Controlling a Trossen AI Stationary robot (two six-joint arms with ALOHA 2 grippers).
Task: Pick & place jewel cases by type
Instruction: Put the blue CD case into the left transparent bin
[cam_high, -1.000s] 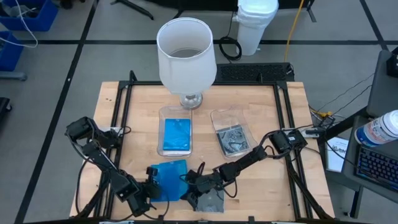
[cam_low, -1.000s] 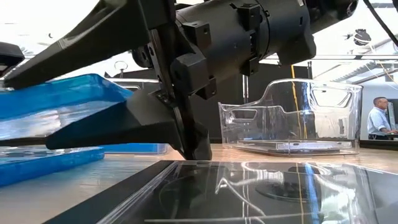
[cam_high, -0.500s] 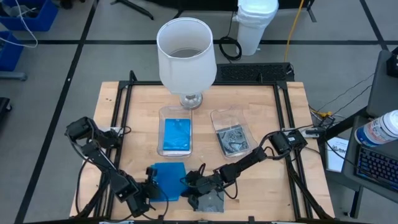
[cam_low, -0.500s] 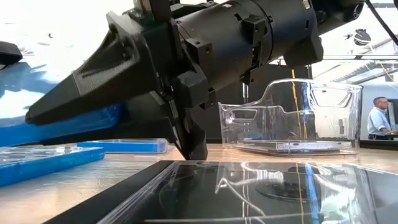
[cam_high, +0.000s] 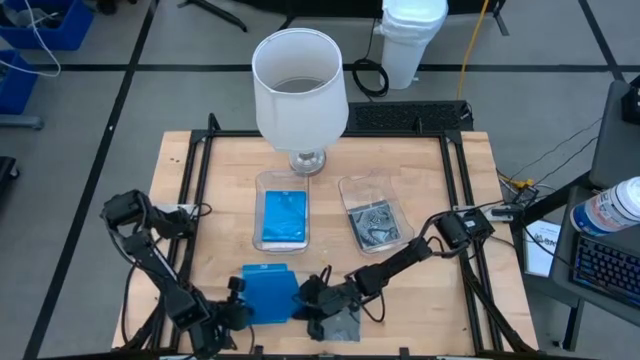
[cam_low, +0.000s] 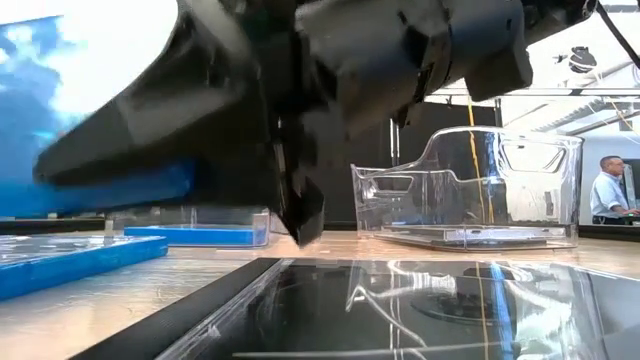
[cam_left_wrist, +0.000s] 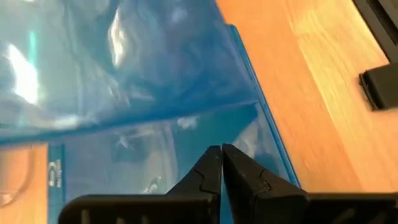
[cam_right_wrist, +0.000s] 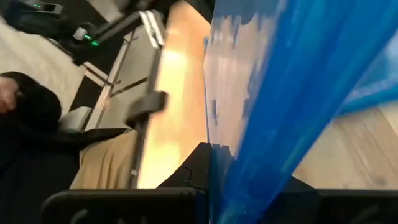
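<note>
right gripper (cam_high: 304, 296) is pinched down on the edge of the thin flat bright blue plastic jewel case (cam_high: 268, 293), which sits near the table's front edge, tipped up off the light wooden slatted table (cam_high: 440, 180) in the low view; your right wrist view shows the blue sheet wedged between the fingers. left gripper (cam_high: 236, 313) is closed with nothing in it, fingertips together just beside the same case's left edge. the smoky dark grey flat plastic jewel case (cam_high: 336, 322) lies flat right under the right wrist. 2 clear rectangular plastic trays wait mid-table: the left clear tray (cam_high: 283, 181) with blue cases, the right clear tray (cam_high: 352, 185) with grey ones. risks, as i read it: the grip is on 1 thin edge only, so the case can pivot or slip out on the lift; the closed left fingers are close enough to snag it; a low swing could drag the grey case or clip the tall white lamp with a wide shade (cam_high: 299, 87) behind the trays. lift straight, clear the left arm first.
</note>
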